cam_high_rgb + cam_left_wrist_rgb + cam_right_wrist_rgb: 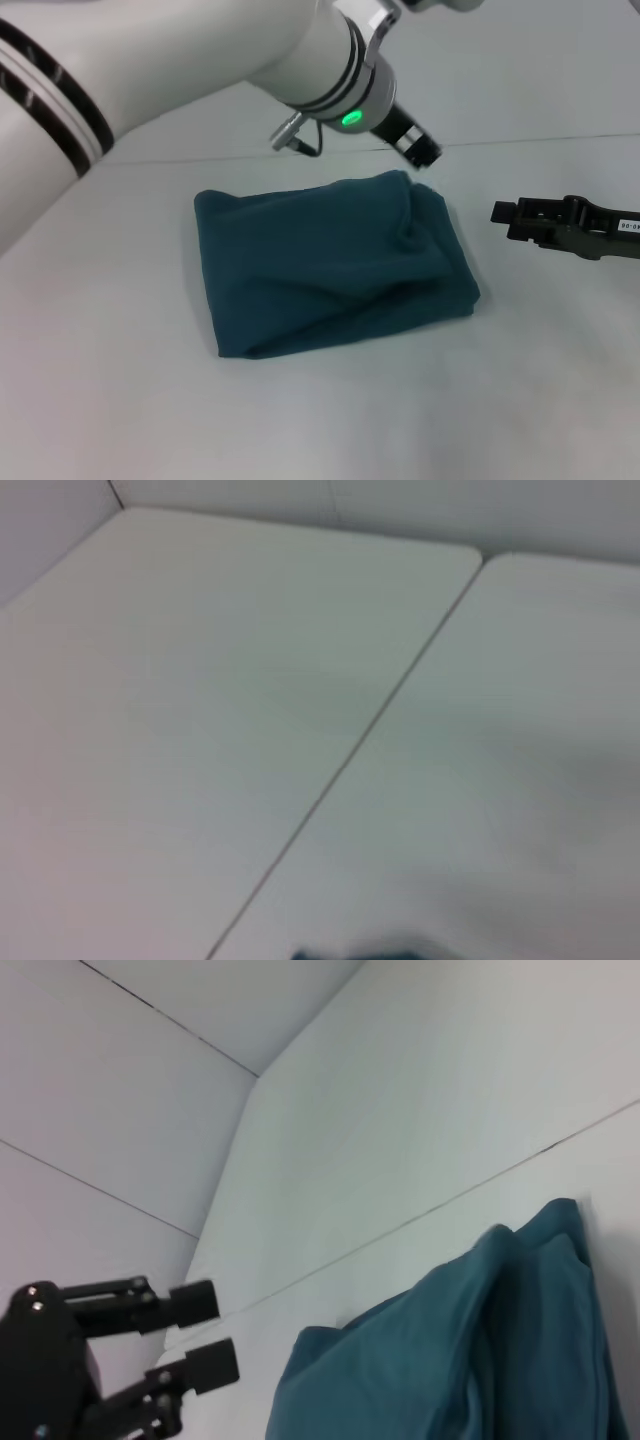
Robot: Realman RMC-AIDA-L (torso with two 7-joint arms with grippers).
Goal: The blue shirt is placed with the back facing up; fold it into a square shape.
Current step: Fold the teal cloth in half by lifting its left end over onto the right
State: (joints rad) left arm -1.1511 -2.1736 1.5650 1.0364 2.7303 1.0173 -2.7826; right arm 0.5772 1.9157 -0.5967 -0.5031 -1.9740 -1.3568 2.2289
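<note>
The blue shirt (pixel 330 265) lies on the white table (pixel 110 400) as a folded, roughly rectangular bundle, plain side up, with a raised crease near its far right corner. It also shows as teal folds (pixel 480 1360) in the right wrist view and as a thin sliver (pixel 370 952) in the left wrist view. My left arm (pixel 330 70) reaches across above the shirt's far edge, and its gripper tip shows in the head view, above the shirt's far right corner. My right gripper (pixel 497 212) hovers to the right of the shirt, apart from it. Its fingers (pixel 190 1302) stand open with nothing between them.
A seam (pixel 540 140) runs across the table behind the shirt, also seen as a diagonal line (pixel 340 770) in the left wrist view. White walls rise beyond the table's far edge. Bare tabletop lies in front of and left of the shirt.
</note>
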